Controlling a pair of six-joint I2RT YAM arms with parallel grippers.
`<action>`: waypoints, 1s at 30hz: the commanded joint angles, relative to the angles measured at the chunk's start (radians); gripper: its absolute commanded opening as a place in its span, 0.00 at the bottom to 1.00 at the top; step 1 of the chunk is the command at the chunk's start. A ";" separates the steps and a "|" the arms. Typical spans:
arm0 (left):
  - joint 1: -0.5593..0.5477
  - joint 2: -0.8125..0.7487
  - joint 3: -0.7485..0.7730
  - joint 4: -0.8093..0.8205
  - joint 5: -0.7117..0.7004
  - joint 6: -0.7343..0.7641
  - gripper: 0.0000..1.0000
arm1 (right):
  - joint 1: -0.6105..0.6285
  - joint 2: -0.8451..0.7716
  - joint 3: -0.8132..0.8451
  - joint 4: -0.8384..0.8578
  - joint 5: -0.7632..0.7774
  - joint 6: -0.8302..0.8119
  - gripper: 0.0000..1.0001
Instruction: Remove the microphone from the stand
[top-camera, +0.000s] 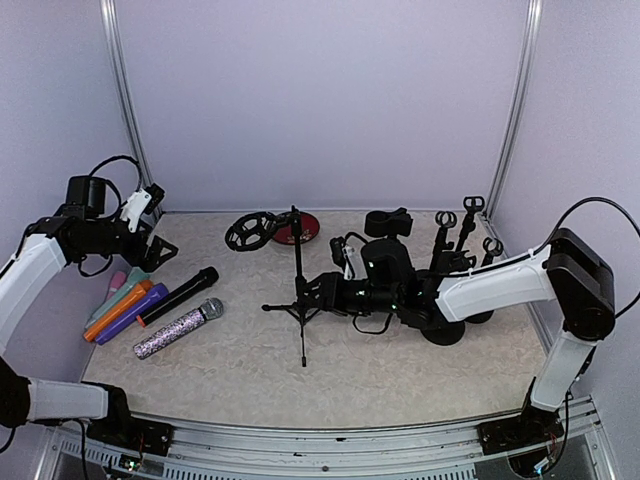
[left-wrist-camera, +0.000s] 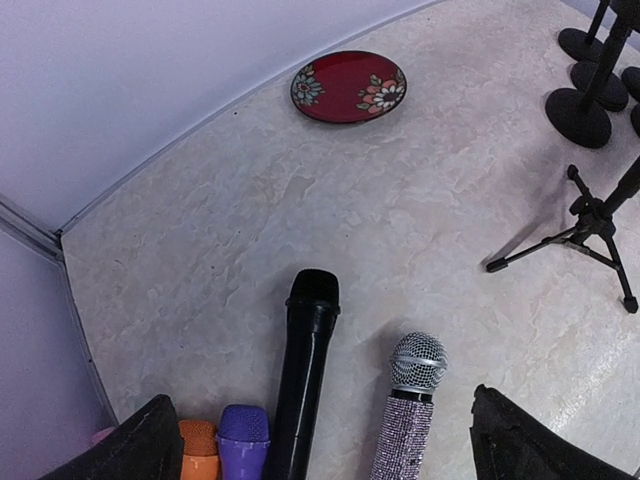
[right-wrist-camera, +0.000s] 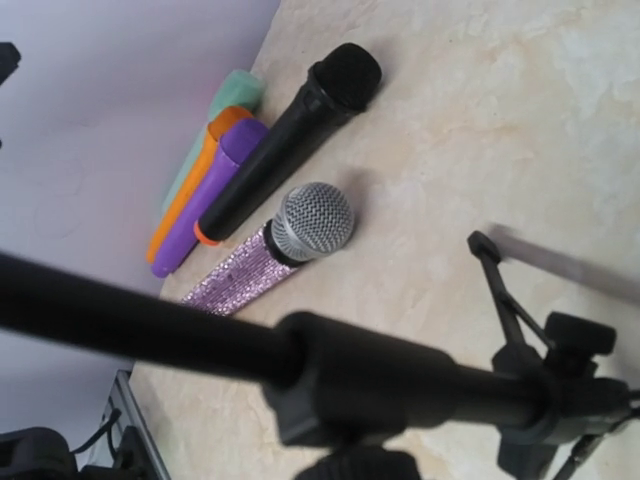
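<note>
Centrally, right tool at slim black tripod stand, closure indiscernible; left tool gapes above sparkly lilac microphone.

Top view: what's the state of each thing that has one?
tripod stand: upright, no microphone on it
right pincer: at the tripod stand's pole, grip unclear
left pincer: open, empty
black microphone: lying flat
glitter microphone: lying flat
desk stands: upright, clips empty
</note>
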 joint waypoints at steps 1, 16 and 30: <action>0.002 -0.009 -0.016 -0.027 0.045 0.021 0.97 | -0.014 0.001 0.017 0.041 -0.030 0.001 0.38; 0.002 0.008 -0.014 -0.074 0.071 0.054 0.91 | -0.020 0.009 0.027 0.012 -0.031 -0.033 0.03; -0.003 -0.001 -0.017 -0.112 0.097 0.077 0.90 | -0.080 0.013 0.013 0.104 -0.159 -0.031 0.41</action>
